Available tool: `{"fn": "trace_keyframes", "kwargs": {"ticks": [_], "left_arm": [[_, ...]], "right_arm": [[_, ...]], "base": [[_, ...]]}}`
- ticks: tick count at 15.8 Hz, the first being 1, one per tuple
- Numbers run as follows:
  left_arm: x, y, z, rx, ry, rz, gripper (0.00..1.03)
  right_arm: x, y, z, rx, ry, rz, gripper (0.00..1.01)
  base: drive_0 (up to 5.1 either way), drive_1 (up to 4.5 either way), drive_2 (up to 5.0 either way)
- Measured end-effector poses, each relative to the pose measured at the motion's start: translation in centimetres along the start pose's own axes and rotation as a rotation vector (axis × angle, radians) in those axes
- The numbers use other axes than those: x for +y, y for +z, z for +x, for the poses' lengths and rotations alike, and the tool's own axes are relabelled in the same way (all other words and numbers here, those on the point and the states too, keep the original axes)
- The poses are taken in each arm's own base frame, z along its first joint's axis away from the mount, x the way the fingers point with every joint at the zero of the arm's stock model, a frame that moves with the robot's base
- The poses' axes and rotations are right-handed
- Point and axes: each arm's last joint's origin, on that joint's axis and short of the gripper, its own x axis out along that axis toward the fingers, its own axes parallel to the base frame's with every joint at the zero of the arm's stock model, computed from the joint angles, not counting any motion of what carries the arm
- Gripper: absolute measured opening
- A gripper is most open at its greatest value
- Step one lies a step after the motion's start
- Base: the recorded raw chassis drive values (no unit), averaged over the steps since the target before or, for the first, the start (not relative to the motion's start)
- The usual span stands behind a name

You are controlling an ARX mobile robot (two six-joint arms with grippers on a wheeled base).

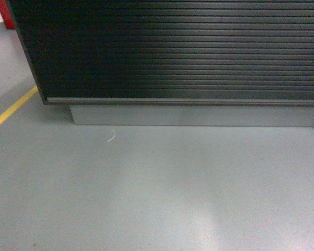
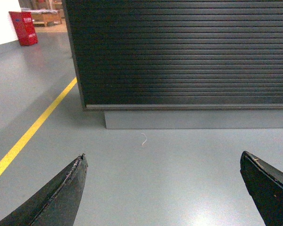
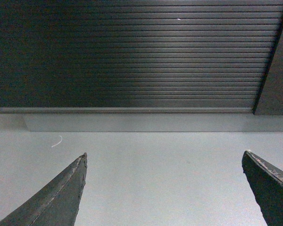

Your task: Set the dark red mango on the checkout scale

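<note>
The checkout (image 1: pixel 172 52) shows only its ribbed black front and grey plinth (image 1: pixel 199 116); its top is out of view. The same front fills the left wrist view, checkout (image 2: pixel 179 52), and the right wrist view, checkout (image 3: pixel 132 56). The dark red mango and the scale are out of view. My left gripper (image 2: pixel 163 157) is open over bare grey floor, nothing between its fingers. My right gripper (image 3: pixel 164 155) is open too, holding nothing. Neither gripper appears in the head view.
A yellow floor line (image 1: pixel 10 111) runs along the left, seen also as a yellow line (image 2: pixel 33 129). A red box (image 2: pixel 23 27) stands far left by a white wall. A small white scrap (image 1: pixel 111 137) lies on the grey floor before the plinth.
</note>
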Motion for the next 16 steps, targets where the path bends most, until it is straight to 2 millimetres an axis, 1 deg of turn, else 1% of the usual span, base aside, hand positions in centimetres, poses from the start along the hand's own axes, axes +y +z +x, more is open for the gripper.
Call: {"fn": "trace_keyframes", "kwargs": {"ticks": [10,16], "left_arm": [[0.0,-0.03,0.0,0.003,0.0,0.0,0.98],[0.0,-0.02,0.0,0.002,0.0,0.0,0.98]], "right_arm": [[0.0,-0.01,0.0,0.001,0.0,0.0,0.98],[0.0,0.02,0.0,-0.002,0.0,0.0,0.98]], "base": [[0.1,4.25,-4.0],[0.0,2.89,-2.8]]}}
